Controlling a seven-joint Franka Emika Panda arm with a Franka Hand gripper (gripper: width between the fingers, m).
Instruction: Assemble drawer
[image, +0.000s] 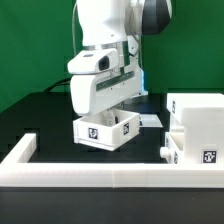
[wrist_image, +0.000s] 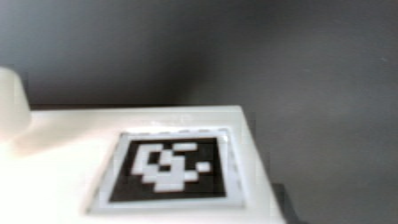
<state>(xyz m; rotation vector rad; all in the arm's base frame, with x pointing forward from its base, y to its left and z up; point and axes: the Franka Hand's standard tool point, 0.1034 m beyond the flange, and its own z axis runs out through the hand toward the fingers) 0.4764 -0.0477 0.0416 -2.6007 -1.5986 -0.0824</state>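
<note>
A small white open-topped tray (image: 106, 130) with a square tag on its front is held just above the middle of the black table. My gripper (image: 120, 108) comes down from above into the tray, and its fingers appear closed on the tray's far wall. The wrist view's lower left is filled by a white tray face with a black-and-white tag (wrist_image: 171, 168) very close to the camera; no fingers show there. The tall box housing (image: 198, 118) stands at the exterior view's right. A second small tagged tray (image: 196, 152) sits in its open left side.
A long low white border wall (image: 110, 176) runs along the front and turns back at the exterior view's left (image: 20, 150). A flat white piece (image: 150, 120) lies behind the held tray. Green backdrop behind.
</note>
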